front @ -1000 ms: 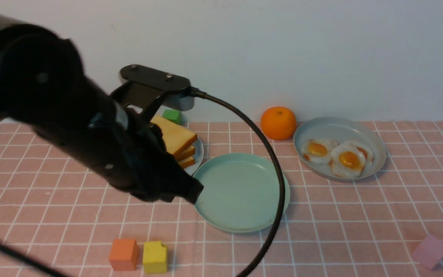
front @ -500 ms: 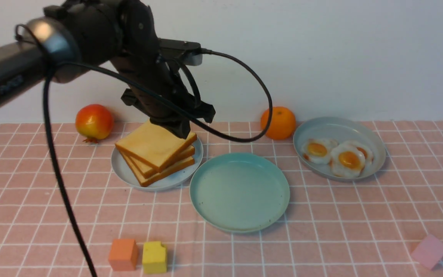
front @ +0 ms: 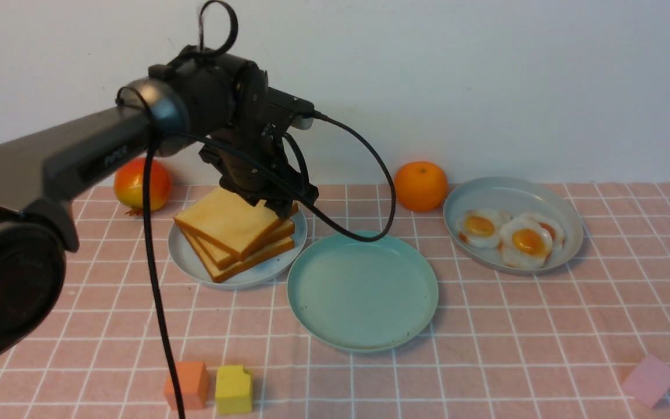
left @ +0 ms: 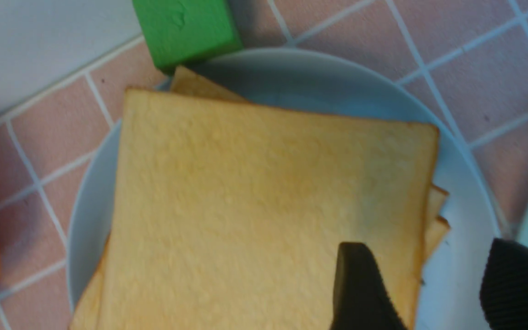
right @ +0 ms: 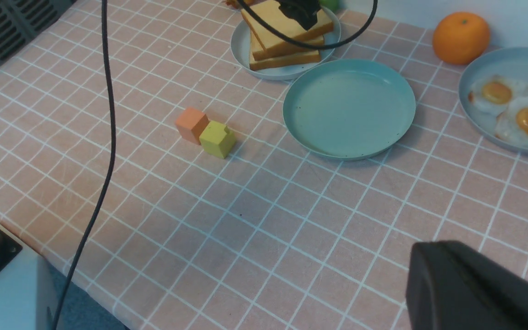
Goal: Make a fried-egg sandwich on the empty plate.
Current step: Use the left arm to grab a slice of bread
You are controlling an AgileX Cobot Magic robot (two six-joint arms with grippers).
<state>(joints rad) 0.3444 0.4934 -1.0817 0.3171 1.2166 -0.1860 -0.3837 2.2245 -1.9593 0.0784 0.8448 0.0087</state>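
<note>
**Mia:** What is the left claw [front: 281,205] doing?

**Ben:** Its fingers [left: 360,288] are apart. One hangs over the top slice of the toast stack [front: 236,233]. The other hangs beside the stack, over the pale blue plate [front: 195,265]. It holds nothing.

**Mia:** Was it there a moment ago?

**Ben:** No. A second ago the arm was big and close in the left of the front view and hid most of the toast. Then it swung over the stack. Now it sits lower, at the stack's upper right corner.

**Mia:** So what comes next?

**Ben:** I think it will pinch the top slice. That would be the bottom of the sandwich.

**Mia:** Where is the empty plate [front: 364,291]?

**Ben:** In the middle of the front view, just right of the toast plate. Nothing is in it yet. The fried eggs [front: 512,235] lie on the grey-blue plate [front: 544,192], at the right.

**Mia:** And the right claw [right: 472,286]?

**Ben:** Pinched together, well back from the food.
</note>
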